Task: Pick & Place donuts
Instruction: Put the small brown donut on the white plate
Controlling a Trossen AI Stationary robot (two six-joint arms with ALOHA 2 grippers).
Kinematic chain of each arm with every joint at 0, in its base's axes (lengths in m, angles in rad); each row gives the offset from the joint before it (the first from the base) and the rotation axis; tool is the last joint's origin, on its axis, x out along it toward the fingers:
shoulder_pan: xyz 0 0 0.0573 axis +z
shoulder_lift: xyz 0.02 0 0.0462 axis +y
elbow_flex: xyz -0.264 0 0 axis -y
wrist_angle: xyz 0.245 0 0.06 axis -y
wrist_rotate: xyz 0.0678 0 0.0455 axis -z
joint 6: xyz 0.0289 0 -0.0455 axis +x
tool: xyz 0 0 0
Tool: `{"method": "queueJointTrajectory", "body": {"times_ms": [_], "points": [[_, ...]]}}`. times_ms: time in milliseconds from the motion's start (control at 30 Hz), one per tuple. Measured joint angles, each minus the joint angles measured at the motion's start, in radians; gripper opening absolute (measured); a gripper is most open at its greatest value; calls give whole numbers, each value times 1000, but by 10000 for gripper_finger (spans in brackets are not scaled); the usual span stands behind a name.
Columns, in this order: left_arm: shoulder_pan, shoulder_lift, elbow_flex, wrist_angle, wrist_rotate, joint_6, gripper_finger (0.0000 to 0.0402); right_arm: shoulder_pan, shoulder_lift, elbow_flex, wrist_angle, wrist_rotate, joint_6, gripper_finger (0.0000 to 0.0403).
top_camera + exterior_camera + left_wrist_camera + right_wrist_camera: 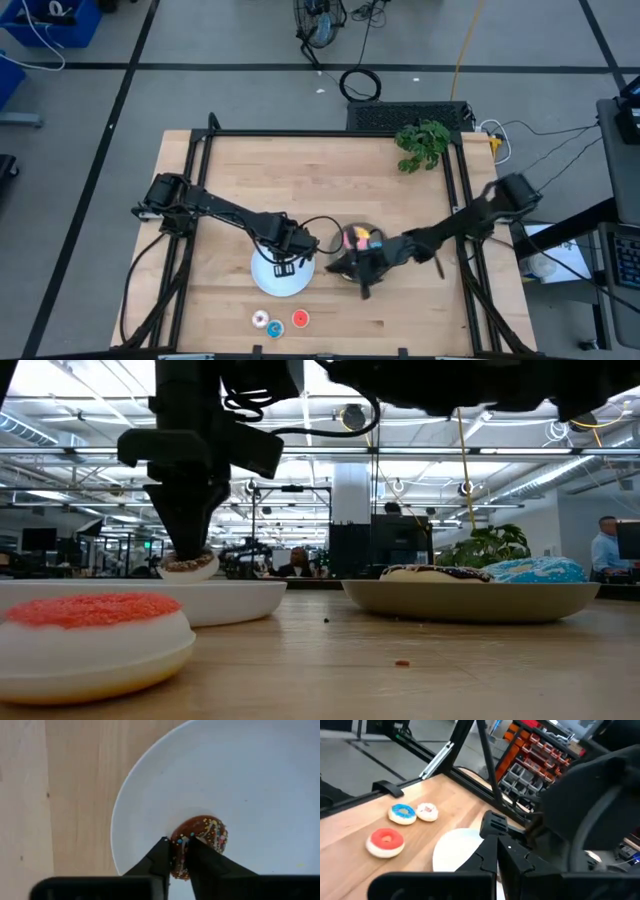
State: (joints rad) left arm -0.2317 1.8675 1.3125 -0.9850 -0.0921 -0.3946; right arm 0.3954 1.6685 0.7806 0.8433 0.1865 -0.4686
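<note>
My left gripper (179, 851) stands over the white plate (268, 282), shut on a small brown sprinkled donut (206, 834), which also shows in the low view (188, 564). My right gripper (363, 284) hovers at the near edge of the grey plate (470, 603); its fingers (496, 857) look shut on nothing. The grey plate holds larger donuts: pink (357, 238), blue (536, 569) and chocolate-brown (434, 572). Three mini donuts lie flat on the table near its near edge: red (300, 319), blue (274, 328) and white (260, 319). My left gripper pinches the brown sprinkled donut by one side of its ring (181, 840) between the two fingers (161, 856). The fingers come from above, pointing down. The donut is tilted, low over the white plate's floor; whether it rests there or is just clear, I cannot tell.
A green plant sprig (423, 142) lies near the table's far right corner. Black frame rails (196, 170) run along the table's left, far and right sides. Bare wood stretches across the far half of the table. People sit in the room beyond the table.
</note>
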Motion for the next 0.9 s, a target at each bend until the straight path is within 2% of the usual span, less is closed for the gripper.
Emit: {"method": "queueJointTrajectory", "body": {"times_ms": [100, 200, 333, 500, 633, 733, 900], "points": [[-1, 0, 0, -6, -37, -14, 37, -1, 49, 38, 10, 2, -7, 0], [9, 0, 0, -4, -59, -28, 33, 0, 78, 42, 57, 66, 3, 0], [30, 0, 0, 3, -65, -34, 42, -1, 108, 43, 126, 110, 26, 0], [55, 0, 0, 2, -27, -31, 56, 7, 198, 43, 250, 233, 64, 0], [63, 0, 0, 2, -16, -26, 62, 10, 285, 49, 330, 243, 119, 0], [63, 0, 0, 16, 11, -9, 66, 0, 326, 97, 311, 284, 140, 0], [63, 0, 0, 20, 22, -12, 69, -14, 384, 192, 188, 288, 167, 0]]}}
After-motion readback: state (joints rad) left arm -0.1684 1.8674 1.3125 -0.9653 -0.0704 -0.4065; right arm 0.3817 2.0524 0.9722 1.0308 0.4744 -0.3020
